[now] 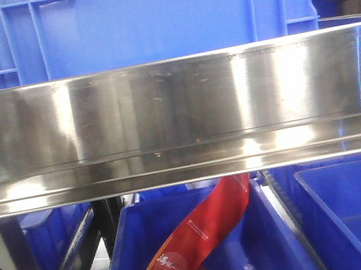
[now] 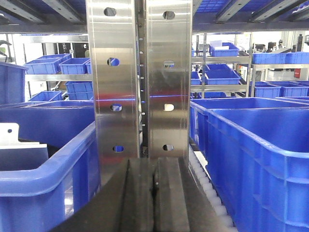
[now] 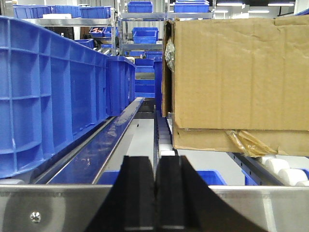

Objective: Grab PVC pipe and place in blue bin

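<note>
My left gripper (image 2: 154,165) is shut with nothing between its jaws, and it points at a perforated steel upright (image 2: 137,77). In the left wrist view, blue bins stand on both sides: one at the left (image 2: 46,174) and one at the right (image 2: 260,159). Inside the left one, at the frame edge, lies a white piece with a small hole (image 2: 8,134); I cannot tell whether it is the PVC pipe. My right gripper (image 3: 155,160) is also shut and empty, just above a steel rail (image 3: 48,208). Neither gripper shows in the front view.
A wide steel shelf rail (image 1: 177,118) fills the front view. A blue crate (image 1: 145,15) stands above it, and below it are blue bins, one holding a red bag (image 1: 199,240). A cardboard box (image 3: 236,72) sits on rollers (image 3: 282,171) at the right, and a tall blue crate (image 3: 48,92) at the left.
</note>
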`<move>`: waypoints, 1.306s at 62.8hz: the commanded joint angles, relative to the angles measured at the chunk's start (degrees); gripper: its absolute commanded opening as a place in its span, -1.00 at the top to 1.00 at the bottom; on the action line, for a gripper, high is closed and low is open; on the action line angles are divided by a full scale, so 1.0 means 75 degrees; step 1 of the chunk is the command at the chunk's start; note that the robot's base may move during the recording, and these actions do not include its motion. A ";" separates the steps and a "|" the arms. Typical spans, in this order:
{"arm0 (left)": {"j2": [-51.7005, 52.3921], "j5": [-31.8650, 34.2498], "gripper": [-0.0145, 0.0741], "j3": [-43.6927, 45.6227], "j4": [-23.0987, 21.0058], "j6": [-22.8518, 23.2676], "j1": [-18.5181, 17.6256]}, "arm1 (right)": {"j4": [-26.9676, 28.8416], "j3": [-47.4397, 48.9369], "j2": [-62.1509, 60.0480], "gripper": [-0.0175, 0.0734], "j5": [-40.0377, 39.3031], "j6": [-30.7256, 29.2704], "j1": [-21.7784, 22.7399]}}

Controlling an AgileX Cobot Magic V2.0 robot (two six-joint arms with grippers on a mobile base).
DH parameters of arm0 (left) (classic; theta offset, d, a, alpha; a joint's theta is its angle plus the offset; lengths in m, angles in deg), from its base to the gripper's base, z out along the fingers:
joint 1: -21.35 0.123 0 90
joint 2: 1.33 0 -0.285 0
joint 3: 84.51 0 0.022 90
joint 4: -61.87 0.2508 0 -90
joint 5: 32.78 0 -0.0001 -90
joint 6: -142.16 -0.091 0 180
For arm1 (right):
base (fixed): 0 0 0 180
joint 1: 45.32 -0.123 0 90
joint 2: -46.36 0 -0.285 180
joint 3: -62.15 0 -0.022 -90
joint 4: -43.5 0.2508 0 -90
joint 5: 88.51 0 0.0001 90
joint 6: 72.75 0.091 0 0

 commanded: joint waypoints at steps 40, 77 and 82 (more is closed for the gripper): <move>0.0030 0.0201 0.92 0.0015 0.0028 0.0018 0.0034 | 0.0033 -0.0007 -0.0021 0.98 -0.0013 -0.0060 -0.0084; 0.0030 0.0215 0.92 0.0015 0.0028 0.0018 0.0034 | 0.0033 -0.0007 -0.0021 0.98 -0.0013 -0.0060 -0.0084; 0.0137 0.0238 0.92 -0.0104 0.0028 0.0018 0.0034 | 0.0033 -0.0007 -0.0021 0.98 -0.0013 -0.0060 -0.0084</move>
